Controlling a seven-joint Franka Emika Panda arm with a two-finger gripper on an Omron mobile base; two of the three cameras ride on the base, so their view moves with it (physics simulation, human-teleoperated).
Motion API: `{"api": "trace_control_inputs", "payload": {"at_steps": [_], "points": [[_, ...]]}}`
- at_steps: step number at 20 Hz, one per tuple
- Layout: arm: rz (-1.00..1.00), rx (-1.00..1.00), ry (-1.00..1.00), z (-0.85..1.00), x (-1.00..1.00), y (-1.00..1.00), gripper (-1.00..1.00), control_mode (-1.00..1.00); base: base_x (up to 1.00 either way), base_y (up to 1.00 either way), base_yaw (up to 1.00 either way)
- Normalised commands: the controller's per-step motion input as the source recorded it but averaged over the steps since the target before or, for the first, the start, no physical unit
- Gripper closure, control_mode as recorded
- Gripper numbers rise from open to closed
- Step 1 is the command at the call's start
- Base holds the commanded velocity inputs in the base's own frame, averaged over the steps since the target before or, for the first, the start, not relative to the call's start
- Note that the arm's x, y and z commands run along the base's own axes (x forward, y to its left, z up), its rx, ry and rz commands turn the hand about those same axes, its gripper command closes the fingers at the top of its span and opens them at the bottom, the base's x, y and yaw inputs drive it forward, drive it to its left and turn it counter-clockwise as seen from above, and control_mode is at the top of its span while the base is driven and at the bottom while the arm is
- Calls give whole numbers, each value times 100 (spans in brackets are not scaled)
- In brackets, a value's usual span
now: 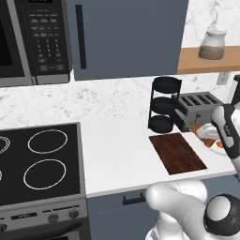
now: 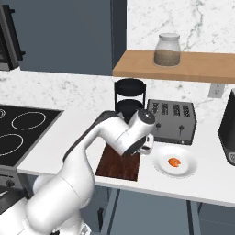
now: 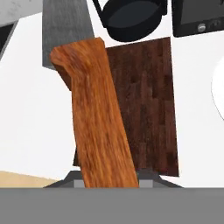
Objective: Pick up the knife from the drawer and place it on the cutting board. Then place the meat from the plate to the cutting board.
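My pincer (image 3: 107,177) is gripping the knife (image 3: 94,113) over the cutting board (image 3: 148,105) near the tabletop's front edge; I'm still needing to set it down, then move the meat (image 2: 174,162) off the plate (image 2: 188,170).

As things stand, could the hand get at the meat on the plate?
Probably not yet. The hand is shut on the knife, held over the cutting board, so it has no free grip. The meat lies uncovered on the plate just beside the board, with nothing between.
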Motion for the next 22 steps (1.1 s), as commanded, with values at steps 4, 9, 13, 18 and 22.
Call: {"api": "trace_control_inputs", "payload": {"at_steps": [4, 9, 13, 18, 22], "points": [[-6, 8, 14, -4, -7, 44, 100, -100, 0, 0, 0], [2, 2, 25, -12, 38, 31, 100, -100, 0, 0, 0], [1, -4, 30, -18, 21, 49, 100, -100, 0, 0, 0], [-5, -1, 9, -24, 3, 10, 100, -100, 0, 0, 0], [-5, 0, 0, -34, 0, 0, 100, -100, 0, 0, 0]]}}
